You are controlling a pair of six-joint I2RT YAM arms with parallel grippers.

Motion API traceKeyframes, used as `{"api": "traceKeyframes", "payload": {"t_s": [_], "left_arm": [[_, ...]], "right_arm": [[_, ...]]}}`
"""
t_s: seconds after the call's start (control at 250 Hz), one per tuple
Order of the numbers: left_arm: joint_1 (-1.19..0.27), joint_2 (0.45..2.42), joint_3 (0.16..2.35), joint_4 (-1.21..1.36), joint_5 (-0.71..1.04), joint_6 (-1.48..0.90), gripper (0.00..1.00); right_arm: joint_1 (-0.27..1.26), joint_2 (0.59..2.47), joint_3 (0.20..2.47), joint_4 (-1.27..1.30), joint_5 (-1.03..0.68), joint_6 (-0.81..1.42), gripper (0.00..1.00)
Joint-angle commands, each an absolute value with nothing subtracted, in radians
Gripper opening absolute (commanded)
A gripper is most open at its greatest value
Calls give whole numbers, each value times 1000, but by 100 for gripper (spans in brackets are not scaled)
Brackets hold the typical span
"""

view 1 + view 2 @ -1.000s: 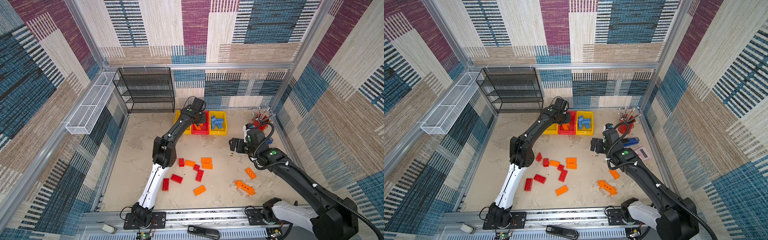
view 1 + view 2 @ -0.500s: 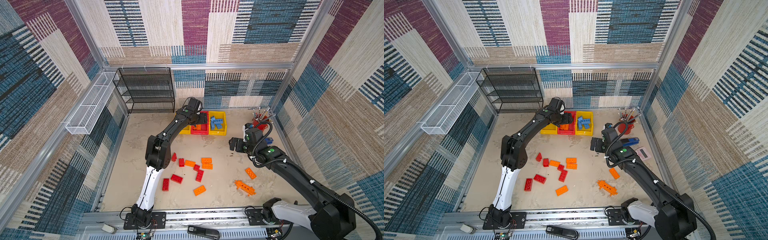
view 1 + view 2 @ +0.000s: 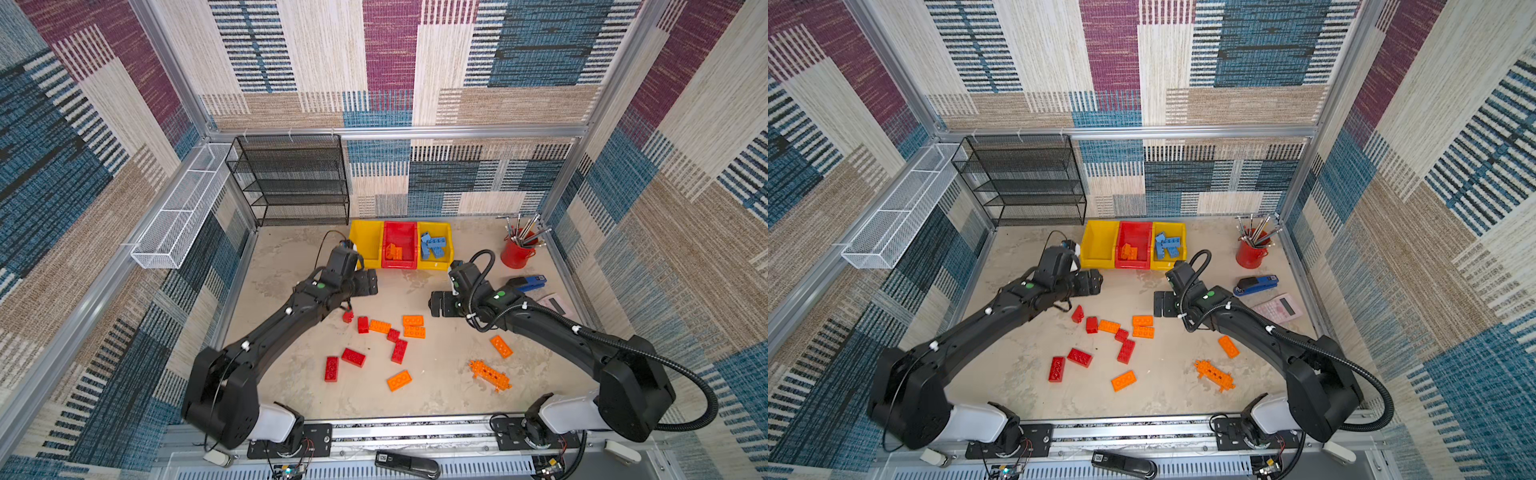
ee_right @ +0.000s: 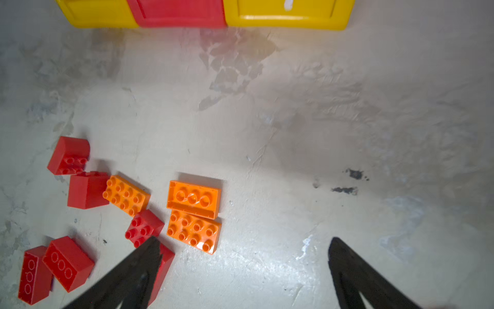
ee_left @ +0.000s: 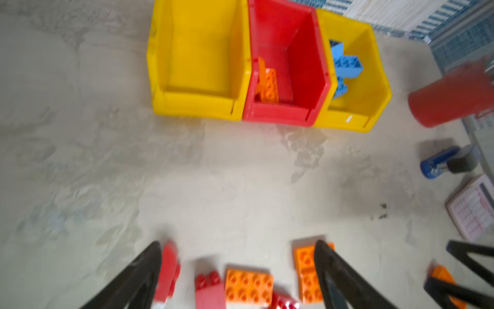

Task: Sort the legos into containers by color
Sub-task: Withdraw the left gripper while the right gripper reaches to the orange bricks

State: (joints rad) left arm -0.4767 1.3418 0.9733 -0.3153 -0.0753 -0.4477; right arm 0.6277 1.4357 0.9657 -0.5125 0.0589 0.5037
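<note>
Three containers stand in a row at the back: an empty yellow bin [image 3: 365, 239], a red bin [image 3: 402, 233] holding orange legos [image 3: 392, 251], and a yellow bin [image 3: 448, 235] holding blue legos [image 3: 434, 246]. Red and orange legos [image 3: 380, 326] lie loose mid-floor, with a spiky orange piece [image 3: 489, 375] to the right. My left gripper [image 3: 365, 282] hangs open and empty in front of the bins, above the near bricks [image 5: 248, 286]. My right gripper [image 3: 440, 305] is open over bare floor [image 4: 243, 243], right of the cluster.
A red cup of metal tools [image 3: 515, 253], a blue stapler [image 3: 528, 282] and a pink calculator [image 3: 555, 303] sit along the right wall. A black wire shelf [image 3: 291, 183] stands at the back left, and a white wire basket [image 3: 178, 216] hangs on the left wall.
My left gripper has opened and drawn back from above the bins to the floor in front of them. The right arm has moved left, closer to the bricks.
</note>
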Motion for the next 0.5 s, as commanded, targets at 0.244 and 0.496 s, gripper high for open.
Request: {"api": "traceKeyframes", "payload": {"t_s": [0.244,0.496], "left_arm": [[-485,826,548,-260,-136,-608,97],[-485,799,527,-313,-108,-599,97]], "right_arm": [[746,1672,1080,-482,74,619,92],[792,1775,1157,-515,90,649,89]]}}
